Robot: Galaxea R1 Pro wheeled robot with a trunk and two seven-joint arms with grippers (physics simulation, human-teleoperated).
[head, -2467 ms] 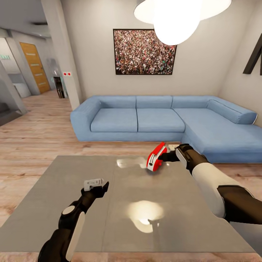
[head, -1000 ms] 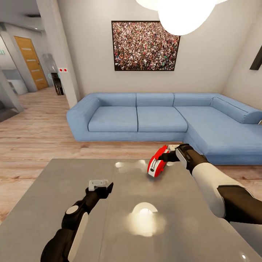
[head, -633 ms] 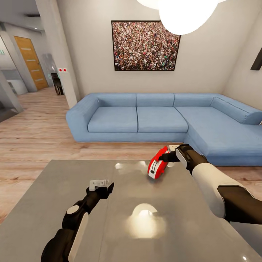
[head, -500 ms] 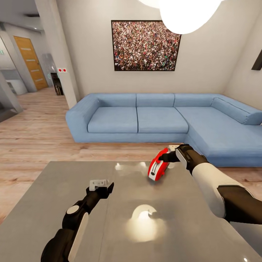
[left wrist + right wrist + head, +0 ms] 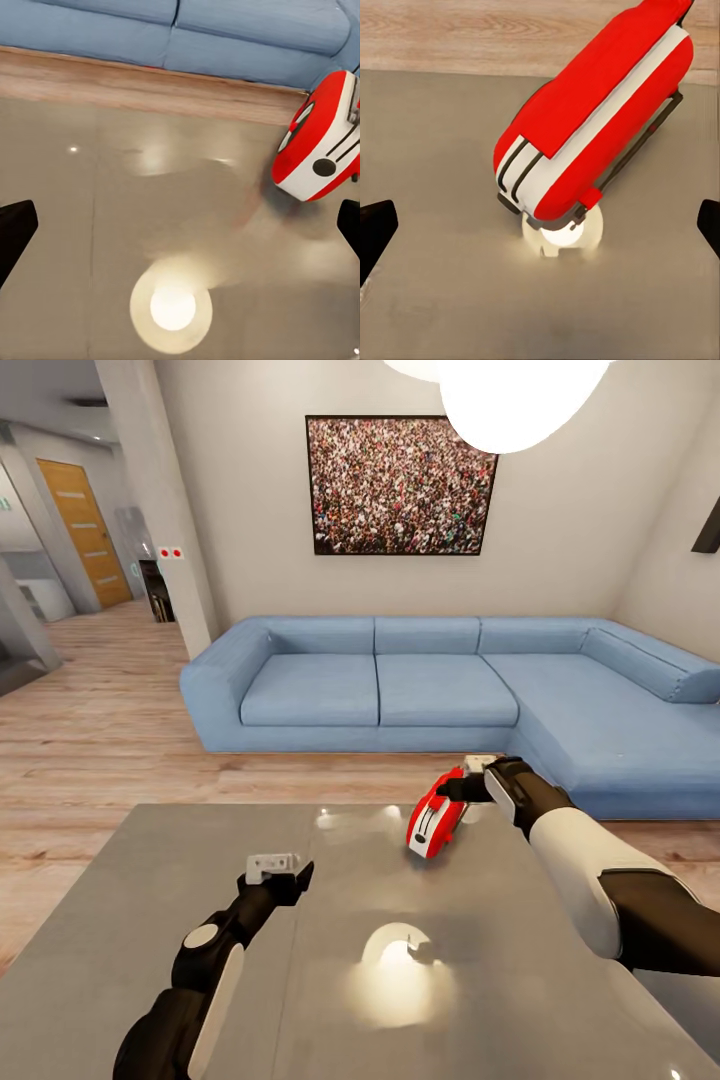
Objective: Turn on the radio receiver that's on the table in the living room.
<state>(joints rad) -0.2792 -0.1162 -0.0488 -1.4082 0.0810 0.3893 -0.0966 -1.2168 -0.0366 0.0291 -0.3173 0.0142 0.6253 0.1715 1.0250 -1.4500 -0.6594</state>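
Note:
The red radio receiver (image 5: 432,822) with white trim stands upright, turned at a slant, on the glossy grey table (image 5: 480,970), near its far edge. My right gripper (image 5: 462,788) sits at the radio's far end, touching or almost touching it. In the right wrist view the radio (image 5: 592,120) lies slanted between widely spread black fingertips (image 5: 375,225), with nothing clamped. My left gripper (image 5: 282,873) hovers open over the table's seam, well short of the radio (image 5: 319,142). The dial is hard to make out.
A blue L-shaped sofa (image 5: 400,690) stands beyond the table across a strip of wood floor (image 5: 90,750). The framed crowd picture (image 5: 400,485) hangs above it. A bright pendant lamp (image 5: 510,395) hangs overhead and reflects on the tabletop (image 5: 395,960). A pillar (image 5: 165,510) stands at left.
The whole view shifted early on, so the camera moved. Over the last second the radio and right gripper kept nearly the same pose; the left arm stayed put.

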